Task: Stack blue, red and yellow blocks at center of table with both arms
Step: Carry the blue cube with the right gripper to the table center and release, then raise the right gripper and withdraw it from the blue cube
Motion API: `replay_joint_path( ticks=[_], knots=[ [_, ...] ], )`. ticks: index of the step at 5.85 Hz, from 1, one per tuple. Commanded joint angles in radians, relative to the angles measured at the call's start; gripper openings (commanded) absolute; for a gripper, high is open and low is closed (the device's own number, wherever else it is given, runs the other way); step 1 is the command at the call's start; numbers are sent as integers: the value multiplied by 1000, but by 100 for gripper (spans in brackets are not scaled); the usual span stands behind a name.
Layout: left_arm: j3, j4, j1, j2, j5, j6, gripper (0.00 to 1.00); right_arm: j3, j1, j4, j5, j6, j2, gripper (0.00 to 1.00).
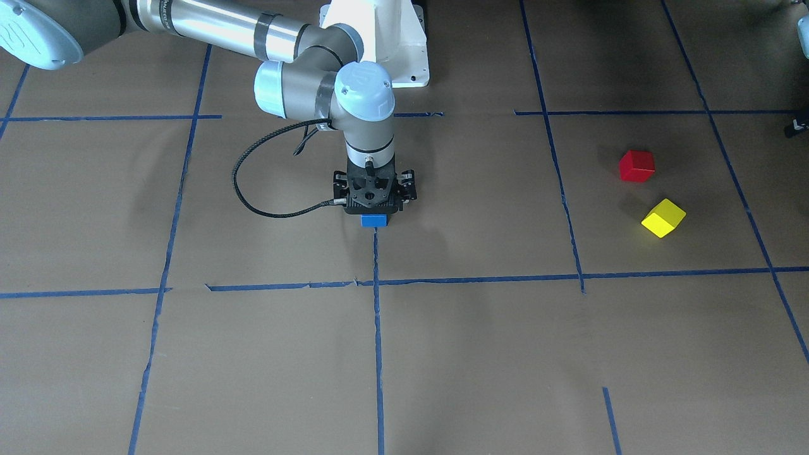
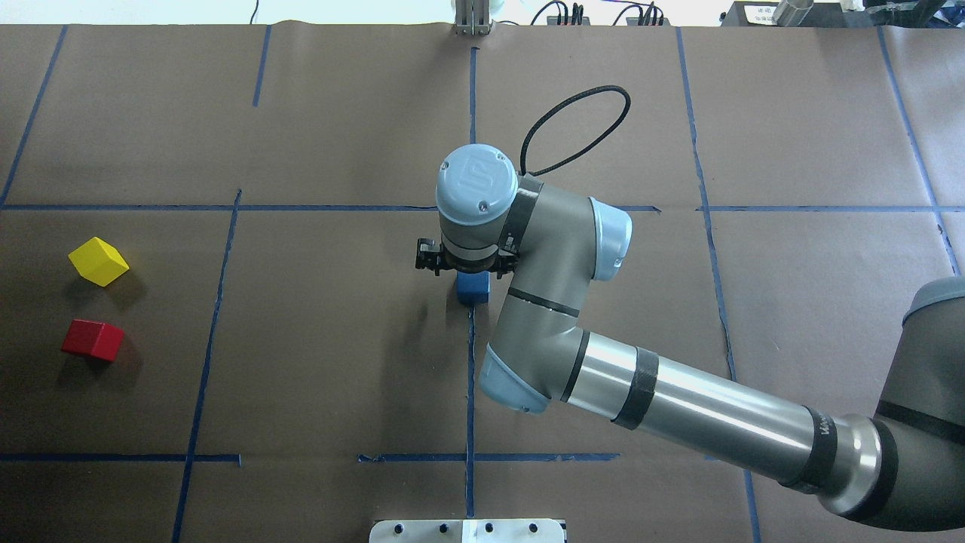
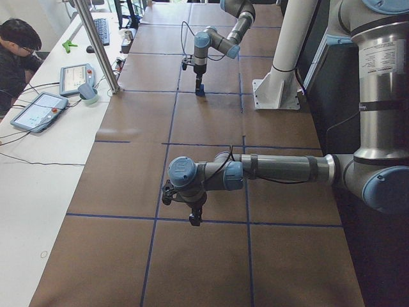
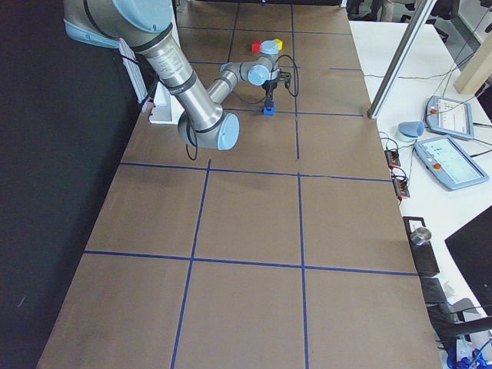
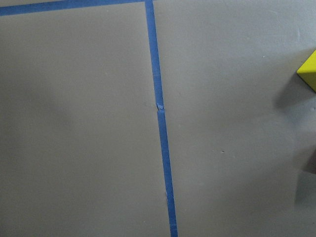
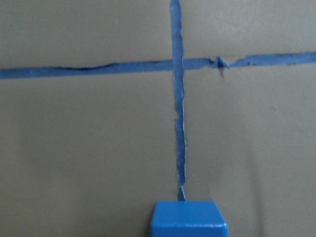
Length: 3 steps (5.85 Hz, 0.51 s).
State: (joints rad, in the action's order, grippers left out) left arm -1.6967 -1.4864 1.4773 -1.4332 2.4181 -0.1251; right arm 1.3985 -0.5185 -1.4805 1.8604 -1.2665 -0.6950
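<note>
Right gripper (image 1: 374, 212) open just above blue block (image 1: 374, 220), set down at table (image 1: 442, 354) center on the tape line, probably as base for 1 stack. Red block (image 1: 636, 166) and yellow block (image 1: 663, 217) waiting near 3 o'clock in front-facing view. Left gripper (image 3: 195, 217): cannot tell if spread.

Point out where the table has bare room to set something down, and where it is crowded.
Bare: the table between the red block and the blue block, and the far squares beyond the right gripper. Crowded: the centre, under the right arm, and the patch around the yellow block and the red block.
</note>
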Motion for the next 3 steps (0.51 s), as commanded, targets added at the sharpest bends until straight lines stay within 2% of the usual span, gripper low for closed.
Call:
replay_joint_path(
  ticks=[1,2,3],
  knots=[
    [-17,0,1,-3,-5,-4,100,51,-128,-70,107,113,-6,100],
    [-17,0,0,-3,-10,-5,100,86,-226,-99,176,248,-65,100],
    [-18,0,0,-4,-10,-2,100,132,-344,-101,245,432,-174,100]
  ],
)
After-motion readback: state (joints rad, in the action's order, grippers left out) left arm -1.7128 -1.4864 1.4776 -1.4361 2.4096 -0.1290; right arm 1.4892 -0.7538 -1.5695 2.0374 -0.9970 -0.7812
